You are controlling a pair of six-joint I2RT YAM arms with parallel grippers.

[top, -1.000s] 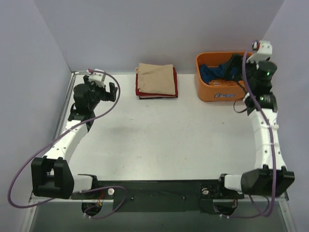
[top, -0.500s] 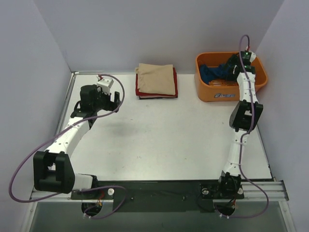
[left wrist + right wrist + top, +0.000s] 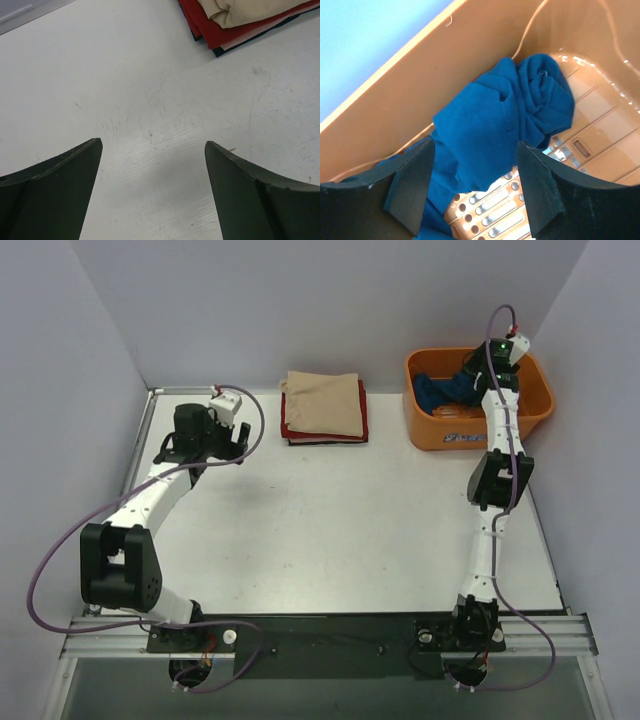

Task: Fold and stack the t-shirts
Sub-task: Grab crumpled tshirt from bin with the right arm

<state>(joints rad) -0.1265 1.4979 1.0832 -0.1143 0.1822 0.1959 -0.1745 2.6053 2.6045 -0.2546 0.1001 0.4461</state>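
A dark blue t-shirt (image 3: 436,390) lies crumpled in the orange tub (image 3: 440,432) at the back right; in the right wrist view it (image 3: 500,125) bunches against the tub wall. My right gripper (image 3: 478,372) is open inside the tub, its jaws either side of the blue cloth (image 3: 475,150), not closed on it. A stack of folded shirts (image 3: 324,408), beige on red on dark, sits at the back centre and shows in the left wrist view (image 3: 240,17). My left gripper (image 3: 232,430) is open and empty over bare table, left of the stack.
The tub's perforated floor (image 3: 520,210) shows beneath the cloth. Grey walls close the table at back and sides. The black rail (image 3: 330,630) runs along the near edge.
My right arm has stretched out and its gripper has gone down into the tub onto the blue shirt. My left gripper has come down nearer the table.
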